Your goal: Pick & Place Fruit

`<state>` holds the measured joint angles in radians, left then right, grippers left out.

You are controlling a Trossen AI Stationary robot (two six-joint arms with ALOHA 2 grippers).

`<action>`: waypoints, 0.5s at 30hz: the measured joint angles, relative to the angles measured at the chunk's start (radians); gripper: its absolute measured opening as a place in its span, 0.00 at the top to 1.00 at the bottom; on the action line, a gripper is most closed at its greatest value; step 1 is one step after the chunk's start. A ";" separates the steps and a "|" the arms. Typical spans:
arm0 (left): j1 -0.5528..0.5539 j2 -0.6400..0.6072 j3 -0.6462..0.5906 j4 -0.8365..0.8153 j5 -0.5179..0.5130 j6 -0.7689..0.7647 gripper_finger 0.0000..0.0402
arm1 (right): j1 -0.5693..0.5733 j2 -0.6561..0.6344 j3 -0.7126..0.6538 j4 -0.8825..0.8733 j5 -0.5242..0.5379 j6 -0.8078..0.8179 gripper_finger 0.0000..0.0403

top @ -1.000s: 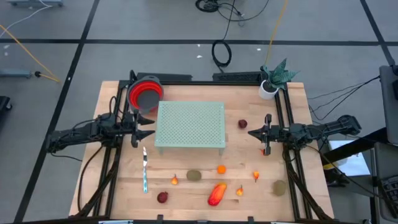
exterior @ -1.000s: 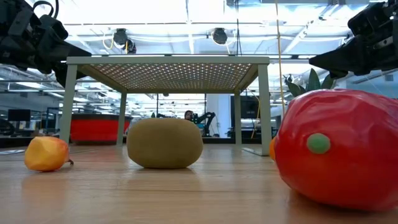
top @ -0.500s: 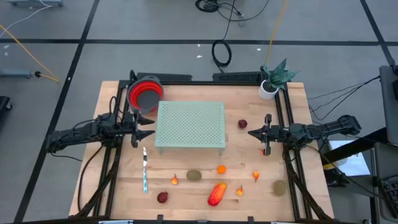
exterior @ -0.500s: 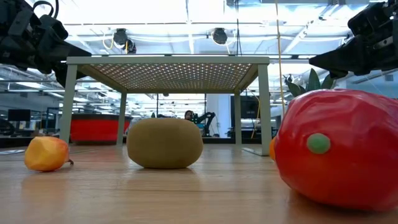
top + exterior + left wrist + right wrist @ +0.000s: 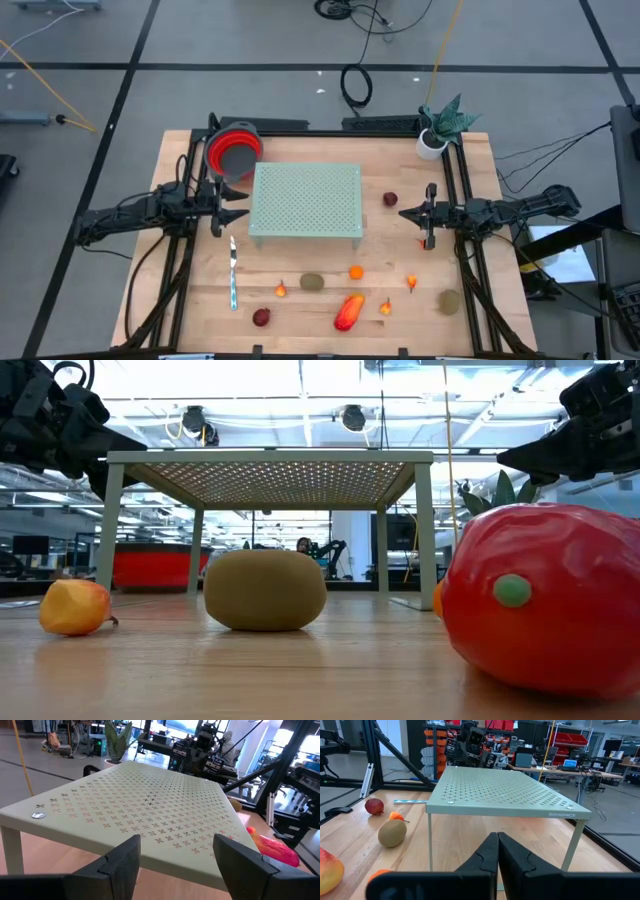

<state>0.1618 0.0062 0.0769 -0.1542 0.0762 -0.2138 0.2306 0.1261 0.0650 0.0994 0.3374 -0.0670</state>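
Observation:
Fruit lies along the table's near half: a long red-orange piece (image 5: 348, 311), two brown-green ovals (image 5: 312, 282) (image 5: 449, 300), a dark-red round one (image 5: 261, 317), an orange one (image 5: 356, 271) and tiny orange pieces (image 5: 281, 290). Another dark-red one (image 5: 390, 200) rests to the right of the pale green perforated stand (image 5: 306, 202). My left gripper (image 5: 240, 212) (image 5: 175, 855) hovers open at the stand's left edge, pointing level at it. My right gripper (image 5: 405, 212) (image 5: 496, 837) hovers shut at the stand's right side, near the dark-red fruit.
A red bowl (image 5: 234, 152) stands at the far left behind the stand. A slim knife (image 5: 233, 272) lies near the left front. A potted plant (image 5: 436, 130) sits at the far right corner. Bare wood shows between the stand and the fruit row.

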 joint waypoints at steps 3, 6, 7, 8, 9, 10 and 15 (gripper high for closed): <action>0.000 0.000 0.000 0.000 0.000 0.000 0.38 | 0.000 0.000 0.000 0.000 0.000 0.001 0.99; 0.000 0.000 0.000 0.000 0.000 0.000 0.38 | 0.000 0.000 0.000 0.000 0.000 -0.001 0.99; 0.000 0.000 0.000 0.000 0.000 0.000 0.38 | 0.000 0.000 0.000 0.000 0.000 -0.002 0.99; 0.000 0.000 0.000 0.000 0.000 0.000 0.38 | 0.000 0.000 0.000 0.000 0.000 -0.003 0.99; 0.000 0.000 0.000 0.000 0.000 0.000 0.38 | 0.000 0.000 0.000 0.000 0.000 -0.002 0.99; 0.000 0.000 0.000 0.001 0.000 0.001 0.38 | 0.000 0.000 0.000 0.000 0.000 0.002 0.99; 0.000 0.000 0.000 0.020 -0.033 0.040 0.38 | 0.000 0.000 0.000 0.000 0.000 0.005 0.99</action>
<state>0.1619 0.0063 0.0769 -0.1339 0.0429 -0.1735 0.2309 0.1262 0.0650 0.0997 0.3375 -0.0620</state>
